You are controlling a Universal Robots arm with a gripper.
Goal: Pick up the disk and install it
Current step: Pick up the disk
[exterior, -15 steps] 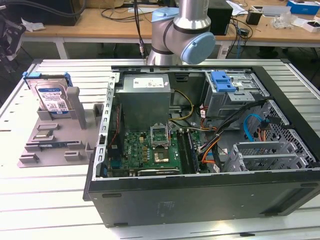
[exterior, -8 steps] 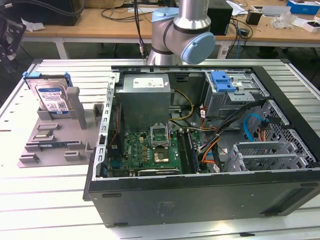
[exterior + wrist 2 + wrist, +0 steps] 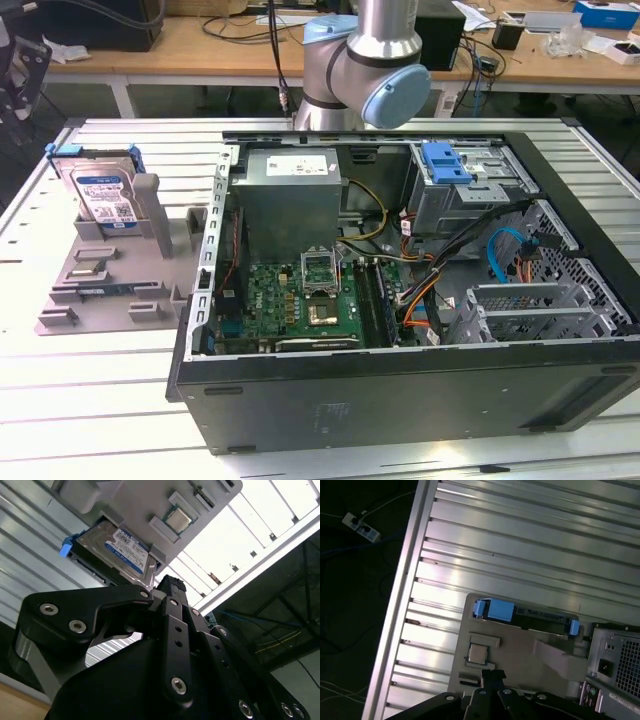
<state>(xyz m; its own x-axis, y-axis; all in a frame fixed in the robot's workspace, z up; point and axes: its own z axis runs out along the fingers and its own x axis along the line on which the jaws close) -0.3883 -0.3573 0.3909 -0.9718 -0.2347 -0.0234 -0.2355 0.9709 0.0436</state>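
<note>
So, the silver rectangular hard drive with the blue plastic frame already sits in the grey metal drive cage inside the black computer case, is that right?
Not quite. The silver rectangular hard drive with the blue plastic frame is not in the cage. It rests in the grey plastic stand, outside the black computer case, toward the exterior view's left, as the exterior view shows.

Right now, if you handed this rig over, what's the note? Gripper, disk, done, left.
Gripper: fingers shut, empty, over the table near the grey stand, touching nothing.
Disk: leaning upright in that stand, at the exterior view's left, outside the open PC case.
Done: nothing; the disk is not yet picked up.
Left: the whole pick-up and install.
</note>
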